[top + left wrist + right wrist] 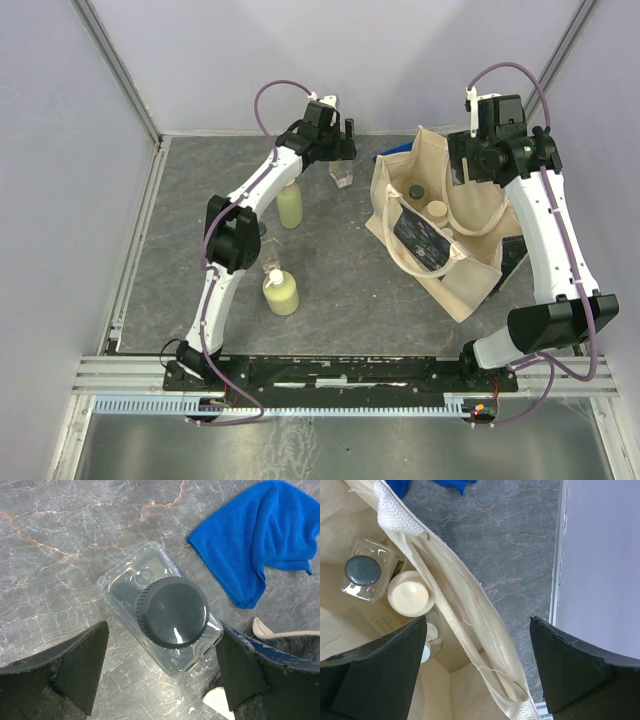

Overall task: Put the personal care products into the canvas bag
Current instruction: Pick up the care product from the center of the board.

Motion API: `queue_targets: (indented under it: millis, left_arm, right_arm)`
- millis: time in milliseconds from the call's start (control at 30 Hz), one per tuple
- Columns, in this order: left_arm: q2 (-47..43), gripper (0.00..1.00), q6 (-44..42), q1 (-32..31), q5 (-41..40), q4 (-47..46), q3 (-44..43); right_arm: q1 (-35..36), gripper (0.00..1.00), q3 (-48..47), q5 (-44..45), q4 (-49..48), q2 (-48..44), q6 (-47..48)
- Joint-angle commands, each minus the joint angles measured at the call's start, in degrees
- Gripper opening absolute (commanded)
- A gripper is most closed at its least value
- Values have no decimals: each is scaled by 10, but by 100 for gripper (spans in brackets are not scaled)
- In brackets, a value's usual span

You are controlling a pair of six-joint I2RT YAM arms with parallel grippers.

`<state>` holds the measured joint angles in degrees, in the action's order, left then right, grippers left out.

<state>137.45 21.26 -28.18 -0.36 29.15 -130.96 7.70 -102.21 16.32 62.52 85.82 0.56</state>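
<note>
- Canvas bag (470, 275) stands open toward the far right corner of the table (180, 210). A black-capped bottle (364, 571) and a beige jar (410, 595) already lie inside it.
- The step in hand, as I judge it, is picking up the clear black-capped bottle (172, 611). It stands upright near the middle of the table's far edge, just beside the blue cloth (260, 535) and close to the bag's left wall.
- Left tool (162, 652) hangs over that bottle with its fingers spread, one on each side and neither touching it.
- The bottle's body is oblong and sits slantwise between the fingers. Turning the wrist so the fingers close squarely on two opposite flat faces should hold better than catching the corners.
- Come down far enough to pinch the body rather than the round cap, which would likely slip.
- A pale strip lies against the finger nearer the bag and seems to be a bag strap. Take care not to trap it in the grip.
- Right tool (479, 630) is also spread, straddling the bag's rim and strap on its right side without pinching them. There it leaves the mouth free for the drop.
- A yellow-green bottle (290, 205) and a second yellow-green bottle (281, 292) wait left of the table's centre.
</note>
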Motion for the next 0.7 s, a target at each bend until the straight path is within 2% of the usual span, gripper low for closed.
queue_targets:
  millis: [0,233,667]
  left_arm:
    - [4,86,0,6,-46,-21,1]
    - [-8,71,-31,6,-66,-6,2]
    - [-28,66,-120,6,-90,34,18]
  right_arm:
    - [-4,91,-12,-12,-26,4,8]
    - [-5,91,-11,-14,-28,9,9]
    - [-6,91,-5,-17,-29,8,7]
